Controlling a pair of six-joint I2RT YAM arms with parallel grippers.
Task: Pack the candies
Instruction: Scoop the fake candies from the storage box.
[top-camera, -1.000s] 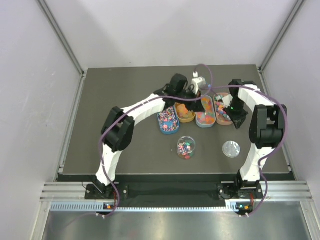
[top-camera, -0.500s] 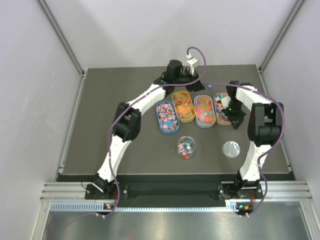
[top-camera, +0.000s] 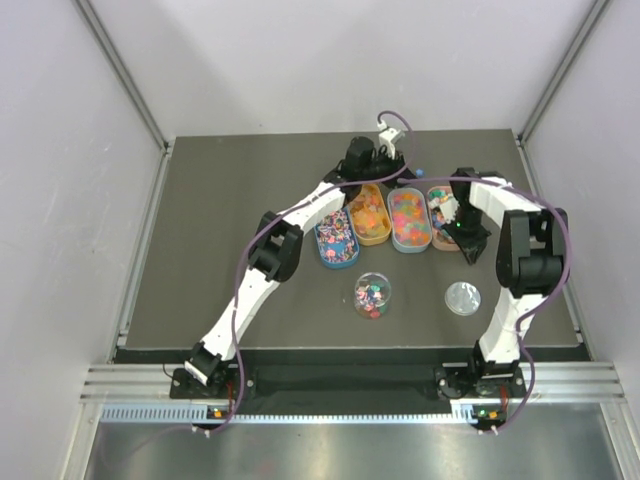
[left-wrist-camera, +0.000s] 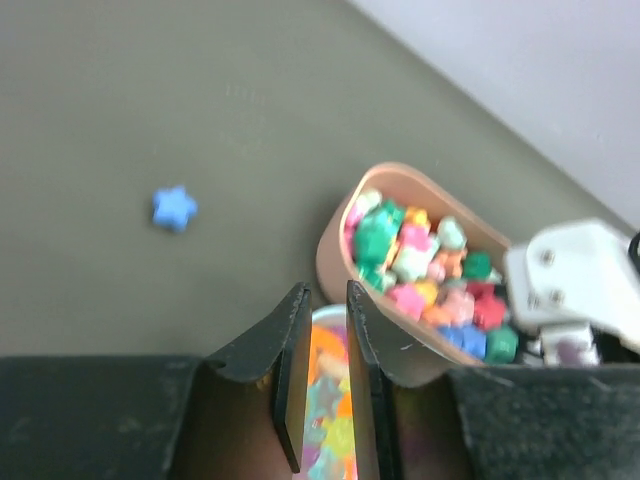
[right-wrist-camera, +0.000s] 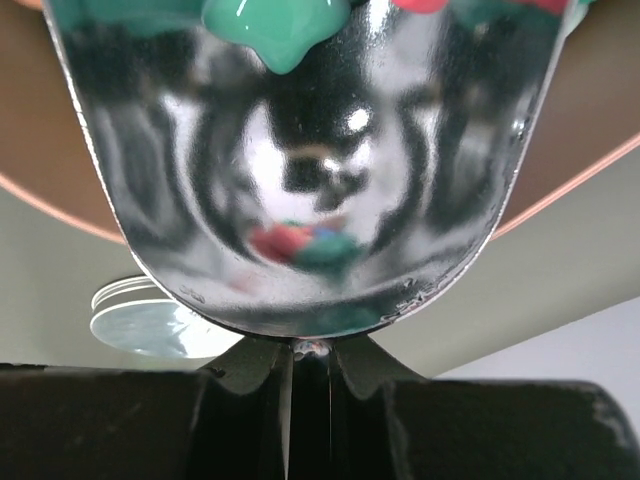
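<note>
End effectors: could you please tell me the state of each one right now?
Left end effector: slightly open, holding nothing.
Right end effector: closed on the metal scoop.

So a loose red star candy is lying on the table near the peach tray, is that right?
Not quite: the loose star candy is blue, not red, as the left wrist view shows. It does lie on the table near the peach tray.

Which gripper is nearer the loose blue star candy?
Left. The left gripper hangs by the pink tray's far end, close to the blue star candy; the right gripper, shut on the metal scoop, is at that tray's near end, farther off.
</note>
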